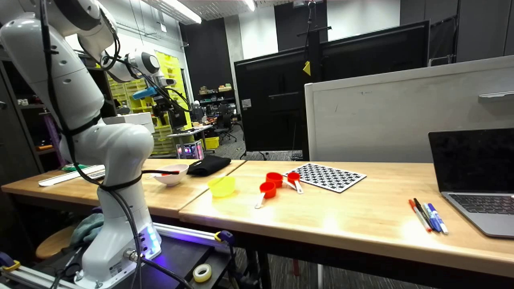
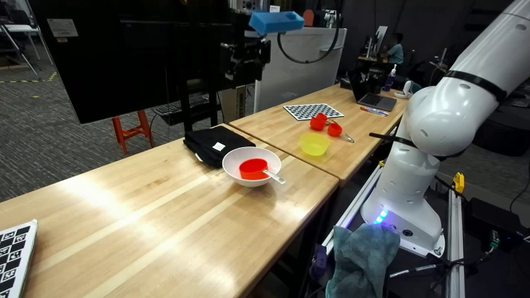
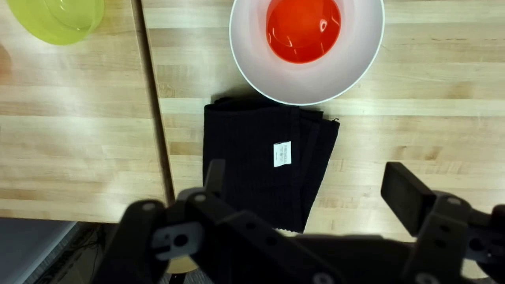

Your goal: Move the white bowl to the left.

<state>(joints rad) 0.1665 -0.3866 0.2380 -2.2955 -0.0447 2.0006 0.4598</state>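
Note:
The white bowl (image 1: 172, 180) stands upright on the wooden table, and it shows in both exterior views (image 2: 232, 169). A red measuring cup (image 2: 252, 169) with a pale handle lies inside it, the handle reaching over the rim. In the wrist view the bowl (image 3: 284, 85) is at the top, partly cut off by the picture edge, with the red cup (image 3: 302, 29) in it. My gripper (image 3: 304, 175) is open and empty, its fingers wide apart. In an exterior view the gripper (image 2: 244, 74) hangs well above the table, over the black cloth's side, apart from the bowl.
A folded black cloth (image 3: 244, 157) lies right beside the bowl. A yellow cup (image 2: 314, 144) stands just beyond the table seam, with several red measuring cups (image 1: 268, 189) near it. A checkered board (image 1: 325, 176), pens (image 1: 429, 216) and a laptop (image 1: 474, 168) lie farther along. Another patterned board (image 2: 16, 252) is at an edge.

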